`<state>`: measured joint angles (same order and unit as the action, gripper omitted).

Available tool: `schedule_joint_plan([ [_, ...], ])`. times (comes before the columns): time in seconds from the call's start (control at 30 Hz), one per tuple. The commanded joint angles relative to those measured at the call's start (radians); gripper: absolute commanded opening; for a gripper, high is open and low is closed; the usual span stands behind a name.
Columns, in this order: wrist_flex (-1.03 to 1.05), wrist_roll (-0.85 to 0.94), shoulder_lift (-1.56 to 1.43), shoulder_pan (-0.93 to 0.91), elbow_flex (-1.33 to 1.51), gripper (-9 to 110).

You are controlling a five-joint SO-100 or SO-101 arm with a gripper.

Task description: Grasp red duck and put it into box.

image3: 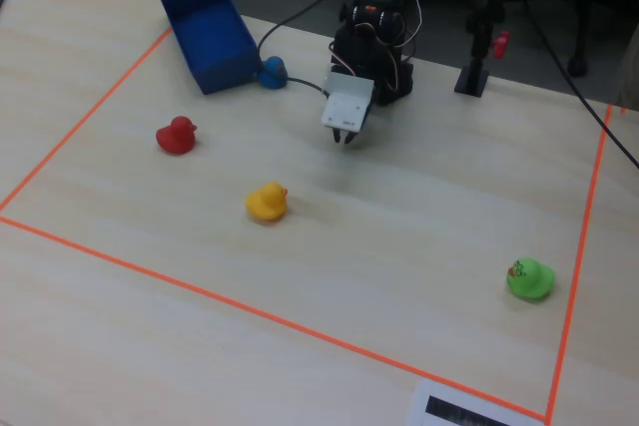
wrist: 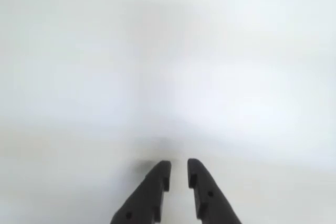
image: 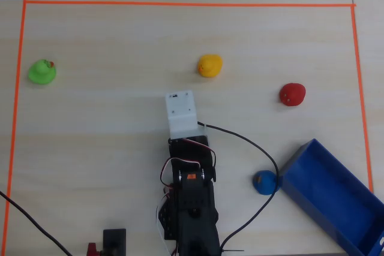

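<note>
gripper (wrist: 179,174) empty, jaws nearly closed with a narrow gap, pointing down at bare table close in front of the arm's base. red duck (image: 292,95) sits well off to the gripper's right and farther out in the overhead view; box (image: 329,196) back beside the base. duck probably light, rubbery, squashy; pinch across the rounded body. in the fixed view, head (image3: 185,126) points right; long axis roughly left-right.
</note>
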<state>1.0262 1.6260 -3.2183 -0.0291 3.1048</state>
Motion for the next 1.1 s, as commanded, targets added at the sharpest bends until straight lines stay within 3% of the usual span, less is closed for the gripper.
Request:
schedule_joint_plan([
  [0.0, -0.14, -0.008, 0.187, -0.063, -0.143, 0],
  [0.2, -0.187, -0.026, 0.584, -0.196, -0.554, 0],
  [0.57, 0.02, -0.046, 1.197, -0.489, -1.416, 0],
  [0.87, -0.032, 0.278, 1.384, -0.75, -1.555, 7],
  [1.07, -0.219, 0.287, 1.502, -0.833, -1.552, 19],
])
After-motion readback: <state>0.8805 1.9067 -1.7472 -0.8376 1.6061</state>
